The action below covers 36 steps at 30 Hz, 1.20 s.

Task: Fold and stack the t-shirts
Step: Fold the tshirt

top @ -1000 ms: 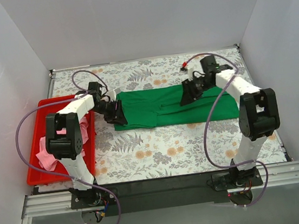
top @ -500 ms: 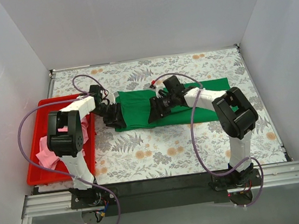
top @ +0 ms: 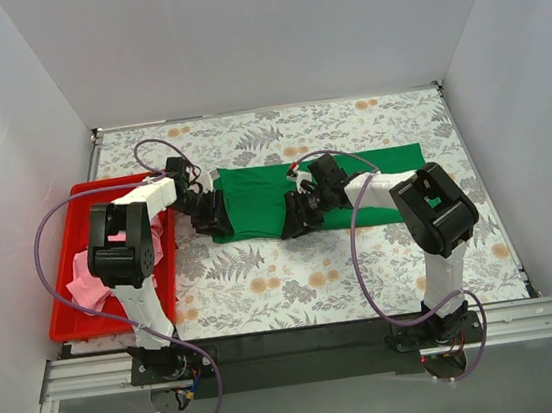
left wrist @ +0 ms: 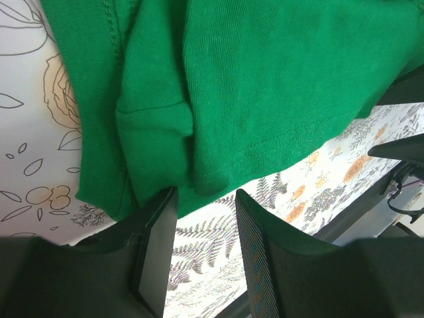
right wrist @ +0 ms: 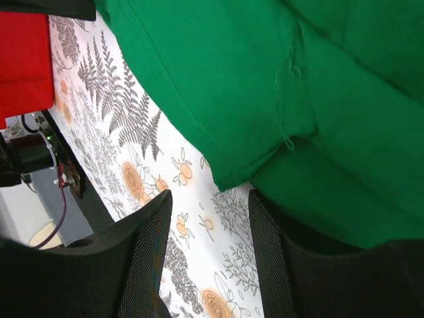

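The green t-shirt [top: 255, 199] lies folded into a long strip across the middle of the table. My left gripper [top: 210, 212] is open and empty at the strip's left end. In the left wrist view the gripper [left wrist: 205, 245] has the green hem [left wrist: 265, 79] just beyond its fingertips, with tablecloth showing between the fingers. My right gripper [top: 293, 222] is open and empty at the strip's near edge, around its middle. In the right wrist view the gripper [right wrist: 209, 252] has a corner of the green cloth [right wrist: 344, 99] just ahead of it. The pink t-shirt [top: 82, 286] lies crumpled in the tray.
The red plastic tray [top: 83, 190] stands at the table's left edge, beside the left arm, and it shows in the right wrist view [right wrist: 23, 59]. A floral tablecloth [top: 296, 285] covers the table. White walls close in the back and both sides.
My right gripper has moved left across the green t-shirt from its right part to the near edge at its middle. The left gripper has hardly moved.
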Tool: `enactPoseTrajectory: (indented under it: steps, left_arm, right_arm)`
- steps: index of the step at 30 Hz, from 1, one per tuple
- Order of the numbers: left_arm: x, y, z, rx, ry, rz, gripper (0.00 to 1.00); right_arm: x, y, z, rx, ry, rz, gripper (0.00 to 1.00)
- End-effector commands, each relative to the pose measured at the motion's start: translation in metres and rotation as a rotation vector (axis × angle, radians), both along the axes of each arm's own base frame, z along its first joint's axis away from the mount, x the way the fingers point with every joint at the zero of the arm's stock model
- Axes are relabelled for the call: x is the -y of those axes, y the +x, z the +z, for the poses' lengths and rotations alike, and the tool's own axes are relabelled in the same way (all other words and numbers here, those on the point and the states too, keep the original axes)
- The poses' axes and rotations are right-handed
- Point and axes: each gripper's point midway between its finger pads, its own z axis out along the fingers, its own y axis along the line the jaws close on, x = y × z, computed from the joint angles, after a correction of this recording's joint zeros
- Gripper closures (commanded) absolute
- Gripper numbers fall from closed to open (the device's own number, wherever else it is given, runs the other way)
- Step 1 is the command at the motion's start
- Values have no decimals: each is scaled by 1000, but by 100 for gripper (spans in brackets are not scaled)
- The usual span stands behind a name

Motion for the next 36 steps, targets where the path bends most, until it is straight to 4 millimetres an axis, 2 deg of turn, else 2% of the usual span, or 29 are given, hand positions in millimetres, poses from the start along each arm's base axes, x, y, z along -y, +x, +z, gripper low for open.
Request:
enactPoseTrajectory:
  steps: [1,6,13,23,26,30,32,33,36]
  left_arm:
    - [0,2,-1,25,-1,1,61]
    - [2,5,0,27,-18,3,62]
    - [5,5,4,27,-36,-10,64]
    - [12,2,24,57,-91,-27,72]
    - [14,0,24,49,-95,-32,76]
    - [16,1,24,53,-94,-38,79]
    - [16,2,24,56,-91,-39,82]
    - [16,3,24,56,-90,-39,83]
    - [16,3,26,63,-89,-40,92]
  right_arm:
    - [-3,4,20,61,28,-11,44]
    - [-7,9,13,49,23,-12,45]
    - [-13,12,13,36,44,-7,47]
    - [-12,10,11,13,48,-18,56]
    - [-13,9,11,13,48,-17,60]
    - [-13,8,12,12,50,-16,75]
    - [-13,10,13,16,52,-15,78]
    - [-14,10,13,16,54,-14,85]
    - [-15,11,16,23,58,-14,96]
